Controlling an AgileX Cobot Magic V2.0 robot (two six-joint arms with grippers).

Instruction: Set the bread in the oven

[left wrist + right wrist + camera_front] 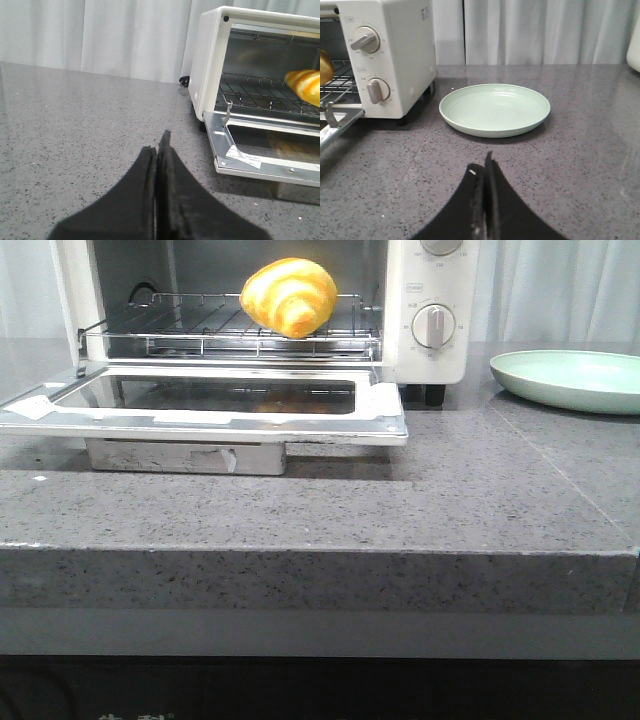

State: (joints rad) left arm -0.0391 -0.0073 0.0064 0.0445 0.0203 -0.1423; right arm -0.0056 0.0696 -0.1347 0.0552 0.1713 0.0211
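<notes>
The bread [289,296], a glossy golden-orange striped roll, lies on the wire rack inside the cream-white oven [432,300]. The oven's glass door [210,400] is folded down flat. The bread also shows in the left wrist view [305,86], and a sliver of it in the right wrist view [324,67]. My left gripper [157,145] is shut and empty over the counter, well left of the oven [210,75]. My right gripper [484,162] is shut and empty, in front of the plate. Neither gripper shows in the front view.
A pale green plate [570,378] sits empty on the grey speckled counter right of the oven, also in the right wrist view [495,109]. The open door juts toward the counter's front edge [320,552]. White curtains hang behind.
</notes>
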